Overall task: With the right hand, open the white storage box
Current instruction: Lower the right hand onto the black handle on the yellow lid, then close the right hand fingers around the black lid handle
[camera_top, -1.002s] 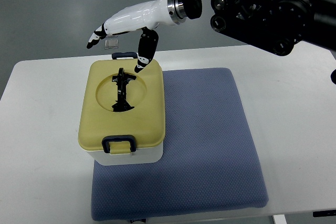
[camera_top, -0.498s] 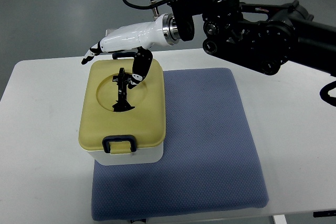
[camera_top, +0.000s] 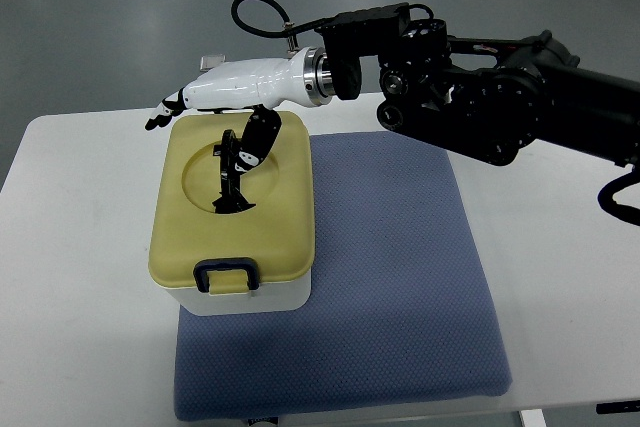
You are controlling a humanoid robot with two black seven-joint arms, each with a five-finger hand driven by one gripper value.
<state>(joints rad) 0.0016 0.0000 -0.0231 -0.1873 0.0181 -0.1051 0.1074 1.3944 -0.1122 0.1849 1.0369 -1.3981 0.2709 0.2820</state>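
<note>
The storage box [camera_top: 235, 292] has a white body and a pale yellow lid [camera_top: 270, 227] with a round recess. A black handle [camera_top: 230, 172] stands upright in that recess, and a dark blue latch [camera_top: 226, 274] sits at the lid's near edge. My right hand [camera_top: 215, 107] reaches in from the right over the lid's far edge. Its fingers [camera_top: 165, 107] are stretched out past the far left corner and hold nothing. Its thumb [camera_top: 255, 139] hangs down next to the top of the black handle. The left arm is out of view.
The box stands on the far left part of a blue-grey mat [camera_top: 390, 277] on a white table [camera_top: 560, 207]. My black right arm [camera_top: 490, 97] spans the far right of the table. A small clear object [camera_top: 211, 60] lies behind the hand.
My right hand has moved down and to the left over the lid. Its thumb went from the lid's far edge to beside the black handle.
</note>
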